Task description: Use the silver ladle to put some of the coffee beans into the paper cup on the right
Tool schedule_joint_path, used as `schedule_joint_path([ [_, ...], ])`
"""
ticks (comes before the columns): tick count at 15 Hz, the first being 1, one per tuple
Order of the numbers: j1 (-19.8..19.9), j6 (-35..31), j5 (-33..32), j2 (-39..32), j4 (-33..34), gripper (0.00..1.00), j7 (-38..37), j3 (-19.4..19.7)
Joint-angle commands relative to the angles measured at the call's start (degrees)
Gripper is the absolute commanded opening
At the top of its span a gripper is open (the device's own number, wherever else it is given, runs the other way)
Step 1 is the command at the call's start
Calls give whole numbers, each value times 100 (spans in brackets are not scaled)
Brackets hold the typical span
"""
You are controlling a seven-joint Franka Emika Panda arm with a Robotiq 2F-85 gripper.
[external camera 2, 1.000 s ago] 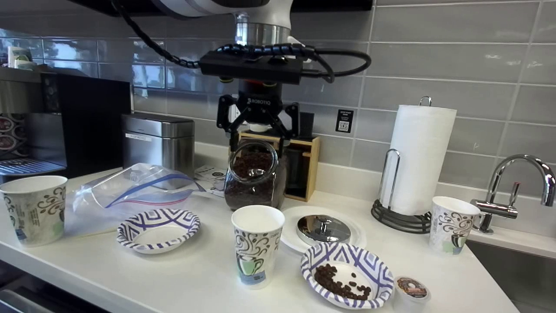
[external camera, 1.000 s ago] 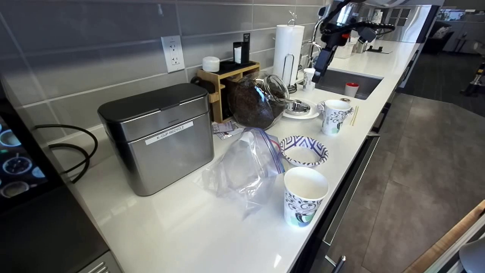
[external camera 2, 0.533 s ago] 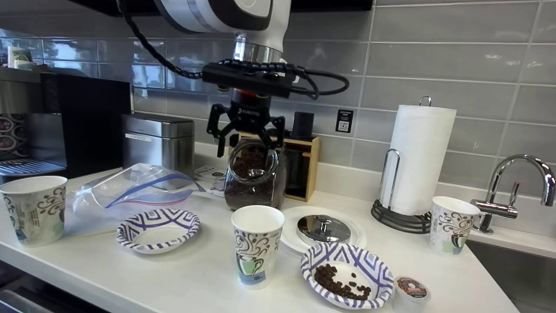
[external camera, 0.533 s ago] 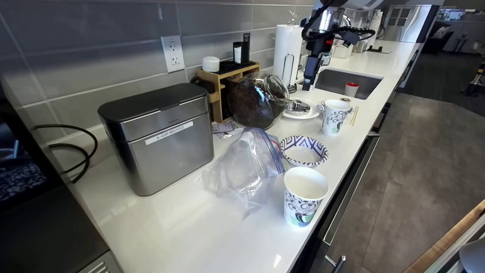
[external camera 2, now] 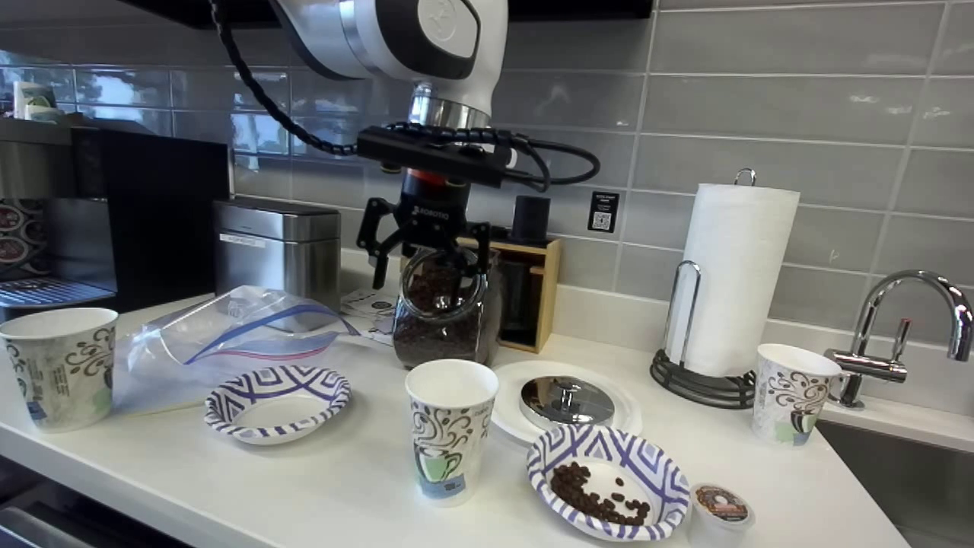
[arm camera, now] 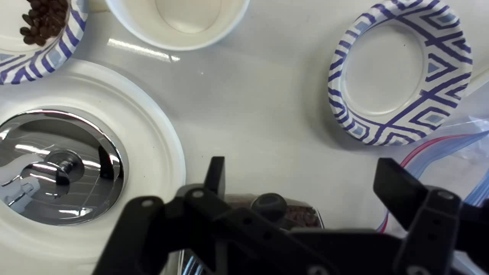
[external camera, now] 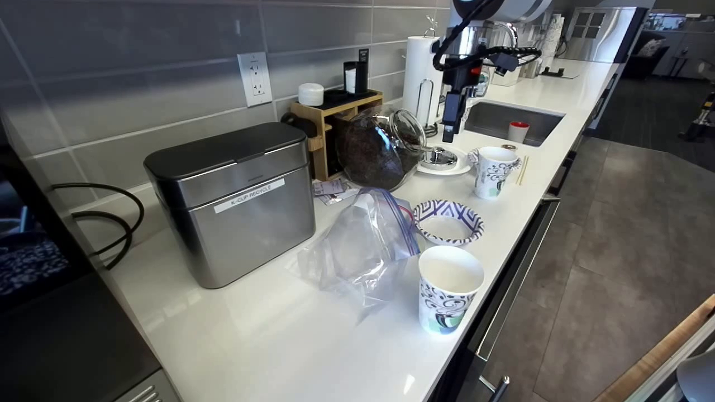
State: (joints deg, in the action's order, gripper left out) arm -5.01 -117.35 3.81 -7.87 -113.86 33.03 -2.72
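My gripper hangs open, its fingers wide apart with nothing between them. In an exterior view it overlaps the mouth of a tilted glass jar. Coffee beans fill the jar. A small shiny piece shows at the jar's mouth. It may be an end of the silver ladle; the rest is hidden. In the wrist view a dark glossy knob shows there. Three patterned paper cups stand upright: a left cup, a middle cup and a right cup beside the sink.
A patterned bowl holds loose beans. Another patterned bowl sits by a plastic bag. A silver lid rests on a white plate. Behind stand a wooden shelf and paper towels.
My open gripper has come lower and shifted a little to the left in both exterior views, down to the height of the jar's mouth. The things on the counter stay put.
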Motion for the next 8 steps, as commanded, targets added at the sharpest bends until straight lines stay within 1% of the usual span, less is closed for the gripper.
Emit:
schedule_joint_path([
  [1, 48, 82, -260, -268, 184, 100, -345, -111],
  [8, 40, -262, -348, -476, 229, 100, -940, -139],
])
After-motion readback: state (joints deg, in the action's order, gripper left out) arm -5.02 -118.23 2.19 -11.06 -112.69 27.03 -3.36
